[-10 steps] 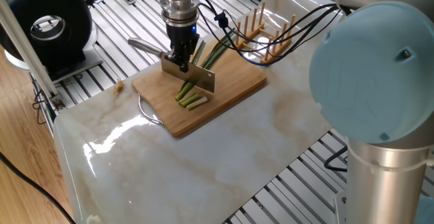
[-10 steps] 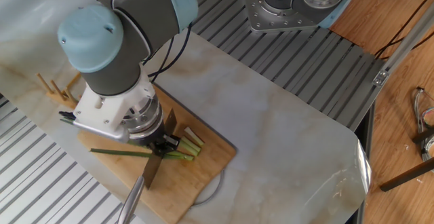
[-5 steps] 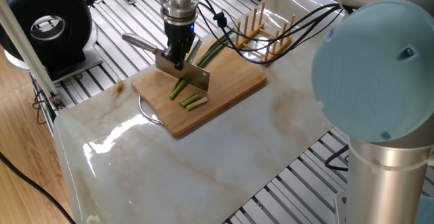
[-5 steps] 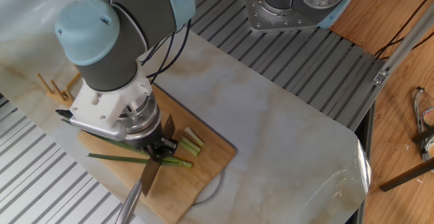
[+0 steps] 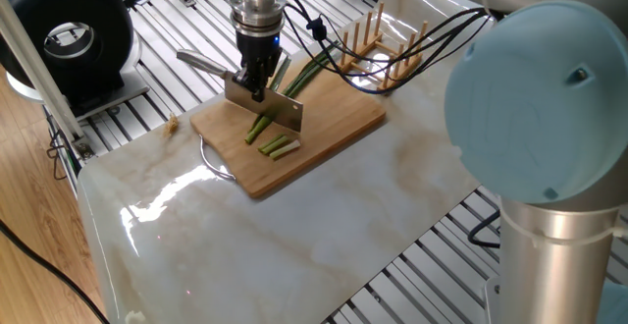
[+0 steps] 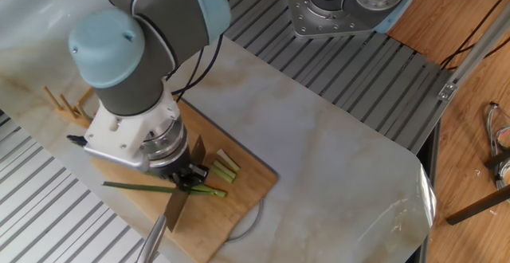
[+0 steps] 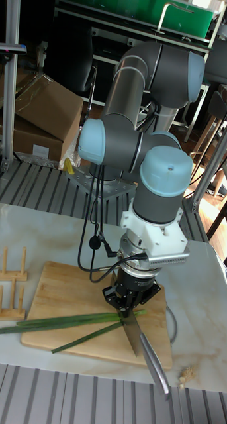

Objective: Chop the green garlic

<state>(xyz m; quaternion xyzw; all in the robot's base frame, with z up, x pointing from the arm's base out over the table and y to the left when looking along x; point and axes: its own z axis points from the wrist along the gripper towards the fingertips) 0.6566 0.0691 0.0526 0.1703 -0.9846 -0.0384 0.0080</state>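
Since a second ago we have lowered the knife (image 5: 263,106) a little, and over the last half second it has barely shifted; our gripper (image 5: 254,81) stays clamped on the blade's upper edge, fingers narrow around it, with the steel handle (image 5: 203,61) pointing out toward ten o'clock in one fixed view. We see the blade hanging just above the cutting board (image 5: 334,128), edge down, across the green garlic (image 5: 306,72). From the gripper, its long dark leaves run toward one o'clock, past the board's far edge and near the wooden peg rack (image 5: 381,41). At about five o'clock from the gripper, the cut pieces (image 5: 278,145) lie close together on the board, pale at their ends. In the tall fixed view we see the stalks (image 7: 67,323) stretched out toward nine o'clock from the blade (image 7: 132,334), lying flat on the board (image 7: 60,291), which rests on the marble tabletop (image 5: 324,226)
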